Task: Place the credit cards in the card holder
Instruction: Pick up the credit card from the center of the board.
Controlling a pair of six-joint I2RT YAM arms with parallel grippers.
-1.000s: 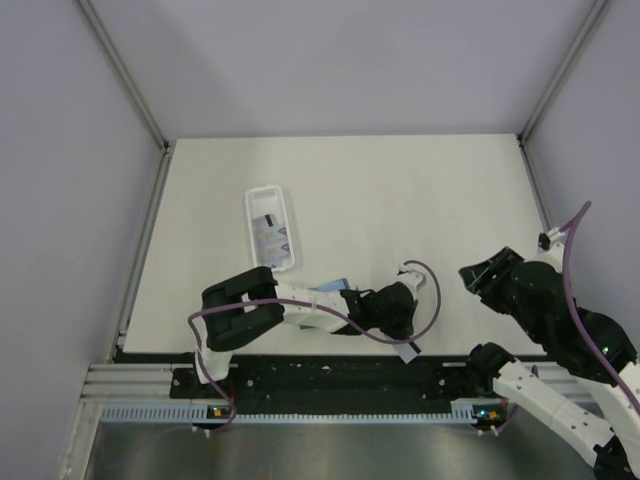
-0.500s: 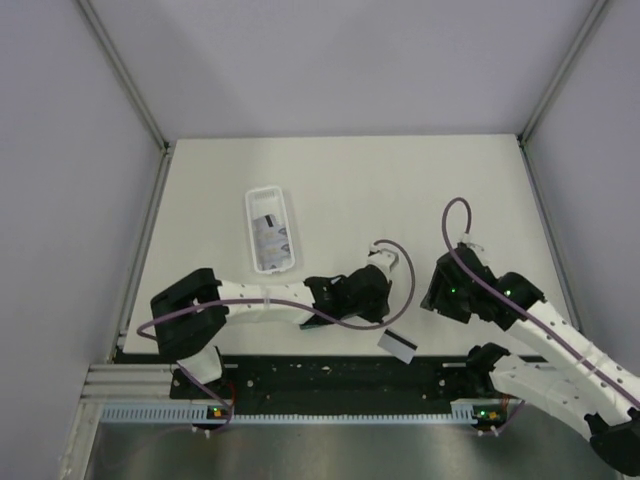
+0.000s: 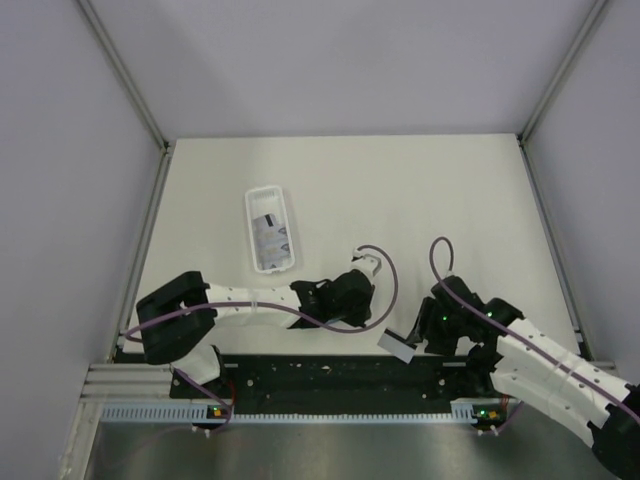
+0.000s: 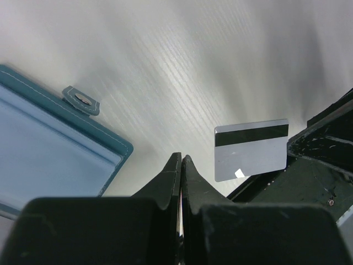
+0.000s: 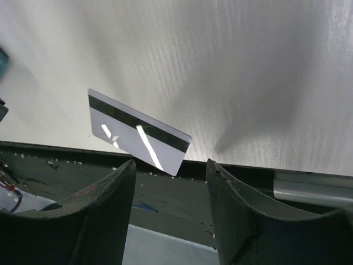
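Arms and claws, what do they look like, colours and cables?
The left arm and right arm have white links and black joints, and a purple cable loops along each. The left claw and right claw have black, wedge-shaped fingers.

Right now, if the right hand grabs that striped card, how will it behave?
The card looks thin and flat, so probably stiff and light. Glare streaks suggest a glossy, slippery face. Its corner overhangs the table edge, likely easing a pinch.
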